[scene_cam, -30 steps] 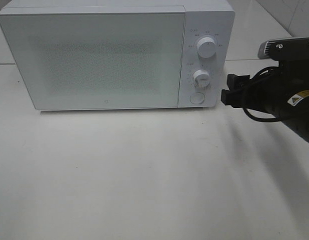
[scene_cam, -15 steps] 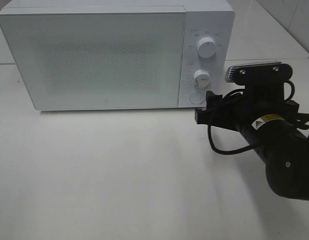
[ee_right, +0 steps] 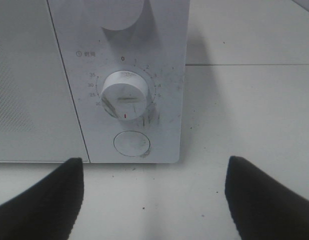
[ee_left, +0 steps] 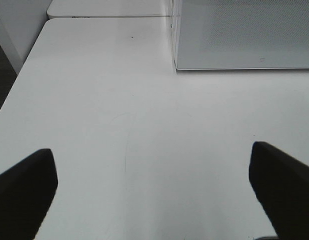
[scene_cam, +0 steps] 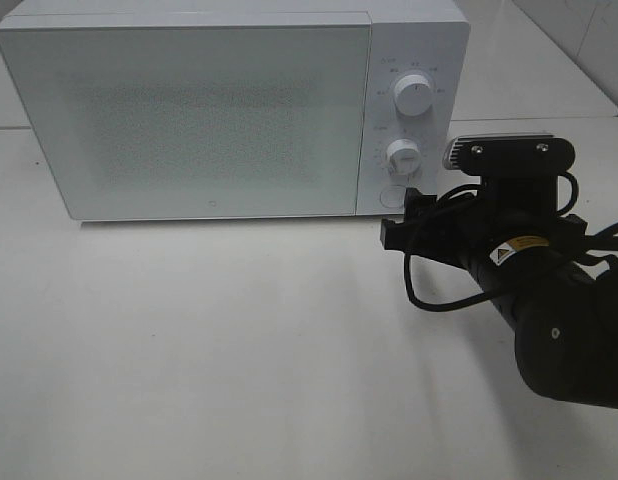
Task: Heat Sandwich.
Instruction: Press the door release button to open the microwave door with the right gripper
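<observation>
The sandwich is out of view in every frame. The white microwave (scene_cam: 189, 120) stands at the back of the table with its door shut. My right gripper (scene_cam: 401, 222) is open and hovers just in front of the control panel's lower right corner, close to the round button (scene_cam: 393, 194). In the right wrist view the gripper (ee_right: 154, 200) faces the timer knob (ee_right: 126, 94) and the round button (ee_right: 131, 143), with nothing between its fingers. My left gripper (ee_left: 154, 195) is open over bare table, near the microwave's (ee_left: 244, 35) left front corner.
A second, larger knob (scene_cam: 413, 97) sits above the timer knob (scene_cam: 401, 155). The white table (scene_cam: 239, 350) stretches in front of the microwave. In the left wrist view the table's edge (ee_left: 24, 75) drops to a dark floor.
My right arm has moved in from the right edge toward the microwave's control panel, its open fingers now close to the round button. The microwave has not changed.
</observation>
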### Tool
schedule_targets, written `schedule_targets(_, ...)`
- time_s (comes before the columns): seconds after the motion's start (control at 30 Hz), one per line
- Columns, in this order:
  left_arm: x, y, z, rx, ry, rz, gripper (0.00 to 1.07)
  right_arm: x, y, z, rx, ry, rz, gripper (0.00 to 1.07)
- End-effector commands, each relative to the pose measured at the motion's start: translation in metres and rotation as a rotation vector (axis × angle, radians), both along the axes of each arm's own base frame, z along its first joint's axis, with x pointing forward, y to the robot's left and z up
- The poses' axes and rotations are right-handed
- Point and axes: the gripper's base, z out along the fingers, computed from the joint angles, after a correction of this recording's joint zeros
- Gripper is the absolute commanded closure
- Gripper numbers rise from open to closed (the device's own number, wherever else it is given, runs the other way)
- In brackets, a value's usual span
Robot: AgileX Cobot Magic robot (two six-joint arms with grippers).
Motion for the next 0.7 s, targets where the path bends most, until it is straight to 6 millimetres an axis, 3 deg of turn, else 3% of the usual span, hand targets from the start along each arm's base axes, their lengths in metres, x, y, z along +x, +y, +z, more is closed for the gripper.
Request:
schedule_targets(0.03, -0.0035, -0.0002, -0.0007, -0.001, -0.027, 0.002, 0.06, 0.0013, 0.0020, 0.0023, 0.162, -0.008, -0.049, 0.31)
schedule_targets(0.13, -0.0035, -0.0002, -0.0007, -0.001, -0.027, 0.002, 0.06, 0.0012, 0.0022, 0.0023, 0.375, 0.002, -0.113, 0.31)
schedule_targets(0.3, -0.0035, -0.0002, -0.0007, -0.001, -0.027, 0.002, 0.06, 0.0012, 0.0023, 0.0022, 0.537, 0.011, -0.164, 0.31)
schedule_targets(0.43, -0.0035, -0.0002, -0.0007, -0.001, -0.027, 0.002, 0.06, 0.0012, 0.0023, 0.0022, 0.857, 0.026, -0.265, 0.31)
schedule_targets(0.57, -0.0035, -0.0002, -0.0007, -0.001, -0.027, 0.002, 0.06, 0.0012, 0.0028, 0.0023, 1.061, 0.038, -0.324, 0.31)
schedule_targets(0.7, -0.0035, -0.0002, -0.0007, -0.001, -0.027, 0.002, 0.06, 0.0012, 0.0028, 0.0023, 1.159, 0.043, -0.355, 0.33)
